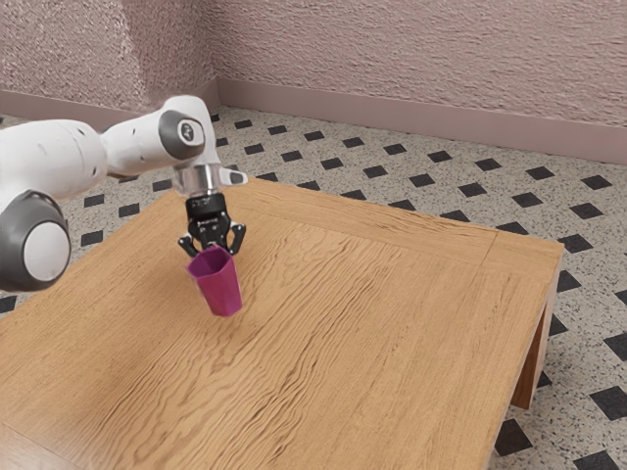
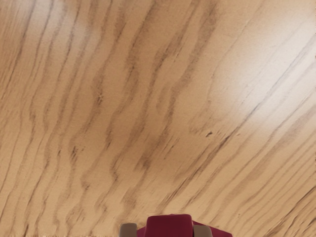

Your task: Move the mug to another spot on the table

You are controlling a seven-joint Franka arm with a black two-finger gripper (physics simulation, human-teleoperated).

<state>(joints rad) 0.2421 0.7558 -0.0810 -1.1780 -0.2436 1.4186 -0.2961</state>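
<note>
Here, left of centre in the exterior view, the black gripper [image 1: 210, 247] is closed on the rim of the tilted magenta mug [image 1: 219, 284], wooden table [image 1: 392, 323] beneath

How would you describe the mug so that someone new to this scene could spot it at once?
Find the wooden table on the tiled floor. Toward the exterior view's left, the black gripper clasps the mug by its rim. It is a tilted, tapered magenta cup, the one coloured thing against the wood.
</note>
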